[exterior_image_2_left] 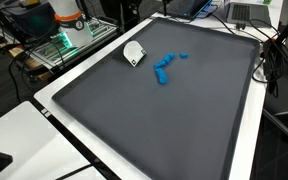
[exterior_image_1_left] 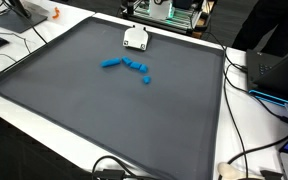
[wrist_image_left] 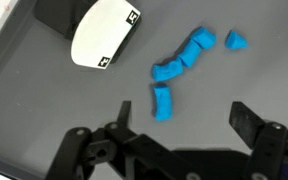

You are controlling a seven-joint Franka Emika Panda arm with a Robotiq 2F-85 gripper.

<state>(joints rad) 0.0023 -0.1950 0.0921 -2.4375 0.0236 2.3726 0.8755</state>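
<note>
Gripper (wrist_image_left: 182, 112) fingers spread wide, pinching nothing; nearest small blue oblong block (wrist_image_left: 162, 102) lies between them on dark grey rubbery mat (wrist_image_left: 44, 110), untouched, remaining blue blocks (wrist_image_left: 189, 57) strung beyond the fingertips, white curved card (wrist_image_left: 102, 38) farther off; no grasp yet made.

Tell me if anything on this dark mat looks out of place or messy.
The blue blocks lie in a crooked, broken string on the dark mat, not a tidy row: a wedge-shaped block sits apart at one end, and a stray block lies off the other end. Nothing looks spilled or damaged.
</note>
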